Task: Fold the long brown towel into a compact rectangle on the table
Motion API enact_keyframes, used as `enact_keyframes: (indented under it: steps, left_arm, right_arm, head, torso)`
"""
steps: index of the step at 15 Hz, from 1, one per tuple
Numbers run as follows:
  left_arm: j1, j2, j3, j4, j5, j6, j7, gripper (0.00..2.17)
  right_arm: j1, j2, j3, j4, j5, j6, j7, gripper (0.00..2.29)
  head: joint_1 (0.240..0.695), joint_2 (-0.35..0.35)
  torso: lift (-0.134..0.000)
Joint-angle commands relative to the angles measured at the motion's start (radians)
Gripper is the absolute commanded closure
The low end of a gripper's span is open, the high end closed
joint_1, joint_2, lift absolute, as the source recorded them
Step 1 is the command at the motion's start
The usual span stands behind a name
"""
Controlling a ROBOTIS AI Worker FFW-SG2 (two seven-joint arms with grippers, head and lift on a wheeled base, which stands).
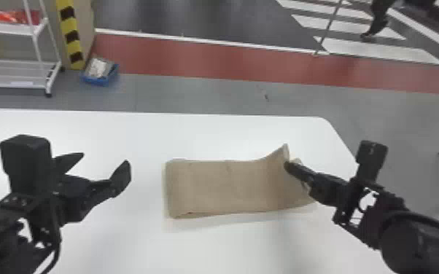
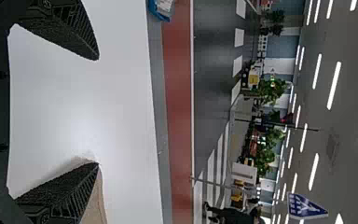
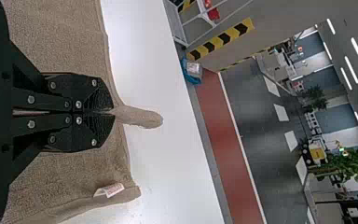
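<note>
Head view: right gripper (image 1: 287,165) clamped on towel (image 1: 226,187) near table's (image 1: 322,142) right edge, left gripper (image 1: 104,159) open; we should fold squarely.

The left wrist view crops, apparently, the towel (image 2: 95,207).

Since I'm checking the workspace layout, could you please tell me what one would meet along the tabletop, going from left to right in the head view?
The left tool, open → the flat left part of the brown towel → its raised fold, pinched in the right tool → the right arm.
</note>
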Motion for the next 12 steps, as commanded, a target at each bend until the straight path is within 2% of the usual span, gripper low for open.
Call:
enact_keyframes:
  steps: [1, 3, 5, 8, 10, 11, 12]
  left_arm:
    - [0.011, 0.001, 0.008, -0.004, -0.001, 0.000, 0.002, 0.08]
    - [0.013, 0.001, 0.007, -0.006, -0.001, 0.000, 0.003, 0.08]
    - [0.020, 0.003, 0.005, -0.007, -0.001, 0.000, 0.002, 0.08]
    - [0.022, 0.004, -0.001, -0.006, -0.007, 0.003, 0.000, 0.08]
    - [0.036, 0.006, 0.002, -0.007, -0.007, 0.000, -0.001, 0.08]
    - [0.042, 0.008, 0.005, -0.009, -0.007, 0.000, 0.000, 0.08]
    - [0.048, 0.009, 0.010, -0.017, -0.007, 0.003, 0.000, 0.08]
  right_arm:
    - [0.021, -0.001, -0.049, -0.071, -0.059, 0.025, 0.000, 1.15]
    - [0.027, -0.006, -0.124, -0.093, -0.117, 0.034, -0.002, 1.15]
    - [0.012, -0.044, -0.175, -0.041, -0.131, 0.028, 0.000, 1.15]
    - [-0.021, -0.065, -0.150, 0.099, -0.103, -0.039, 0.058, 1.15]
    - [-0.039, -0.065, -0.126, 0.148, -0.072, -0.039, 0.058, 1.12]
    - [-0.053, -0.067, -0.113, 0.170, -0.042, -0.030, 0.052, 0.73]
    - [-0.057, -0.067, -0.093, 0.179, -0.007, -0.030, 0.038, 0.15]
  head:
    - [0.695, -0.231]
    - [0.695, -0.231]
    - [0.695, -0.255]
    - [0.695, -0.302]
    - [0.695, -0.312]
    - [0.695, -0.312]
    - [0.695, -0.311]
  torso:
    - [-0.124]
    - [-0.124]
    - [-0.124]
    - [-0.124]
    - [-0.124]
    - [-0.124]
    - [-0.124]
